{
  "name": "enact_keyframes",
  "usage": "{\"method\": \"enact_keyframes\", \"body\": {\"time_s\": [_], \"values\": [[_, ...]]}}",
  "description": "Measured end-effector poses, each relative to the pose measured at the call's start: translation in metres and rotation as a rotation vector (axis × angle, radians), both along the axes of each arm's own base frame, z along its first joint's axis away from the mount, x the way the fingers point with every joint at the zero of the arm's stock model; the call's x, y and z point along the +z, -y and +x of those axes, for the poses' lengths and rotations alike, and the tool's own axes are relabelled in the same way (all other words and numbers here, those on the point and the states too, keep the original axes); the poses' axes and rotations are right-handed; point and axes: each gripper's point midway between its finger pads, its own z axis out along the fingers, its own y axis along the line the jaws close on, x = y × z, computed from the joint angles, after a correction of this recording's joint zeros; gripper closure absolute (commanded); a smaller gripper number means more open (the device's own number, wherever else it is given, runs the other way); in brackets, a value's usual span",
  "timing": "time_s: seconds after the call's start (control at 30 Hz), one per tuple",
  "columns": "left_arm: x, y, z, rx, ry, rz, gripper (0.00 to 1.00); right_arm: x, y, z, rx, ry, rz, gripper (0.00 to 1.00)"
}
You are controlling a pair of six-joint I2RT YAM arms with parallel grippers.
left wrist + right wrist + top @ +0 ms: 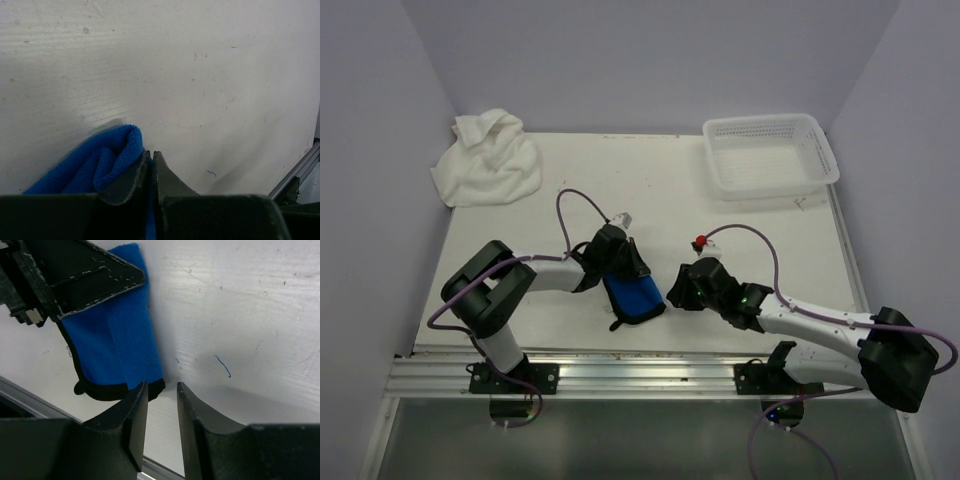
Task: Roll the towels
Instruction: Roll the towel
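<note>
The small blue towel (633,299) lies folded near the table's front edge, its black-trimmed end toward the rail. My left gripper (636,268) is shut on a fold of it; in the left wrist view (151,153) blue cloth (102,164) shows between the closed jaws and bunches up to the left. My right gripper (676,291) is open with a narrow gap and empty, just right of the towel's near corner (120,340); in the right wrist view (162,385) its left finger overlaps the black hem. The large white towel (486,159) lies crumpled at the back left.
A white perforated basket (820,160) stands at the back right. The aluminium rail (640,372) runs along the table's front edge, close below the blue towel. Purple cables loop above both arms. The left gripper's body (75,275) shows at the top left of the right wrist view.
</note>
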Motion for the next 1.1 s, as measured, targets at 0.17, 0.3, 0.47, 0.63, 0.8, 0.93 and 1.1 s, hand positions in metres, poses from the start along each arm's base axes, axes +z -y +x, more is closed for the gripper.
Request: {"method": "enact_keyframes", "body": {"time_s": [0.17, 0.3, 0.47, 0.63, 0.8, 0.93, 1.1], "values": [[-0.001, -0.003, -0.002, -0.001, 0.0, 0.006, 0.91, -0.019, -0.004, -0.006, -0.017, -0.067, 0.042, 0.59], [-0.001, -0.004, -0.003, -0.002, -0.001, 0.008, 0.91, -0.026, -0.009, -0.008, -0.025, -0.1, 0.069, 0.57], [-0.003, -0.006, -0.005, -0.001, -0.003, 0.01, 0.92, -0.025, -0.016, -0.006, -0.026, -0.105, 0.098, 0.55], [-0.004, -0.007, -0.006, -0.001, -0.004, 0.011, 0.92, -0.026, -0.022, -0.006, -0.014, -0.111, 0.115, 0.54], [-0.004, -0.007, -0.006, -0.001, -0.004, 0.011, 0.92, -0.03, -0.026, -0.008, -0.004, -0.128, 0.124, 0.53], [-0.004, -0.008, -0.007, 0.0, -0.004, 0.011, 0.92, -0.03, -0.03, -0.006, 0.002, -0.127, 0.139, 0.53], [-0.004, -0.01, -0.008, 0.001, -0.004, 0.013, 0.92, -0.036, -0.033, -0.011, 0.017, -0.137, 0.124, 0.53]]}}
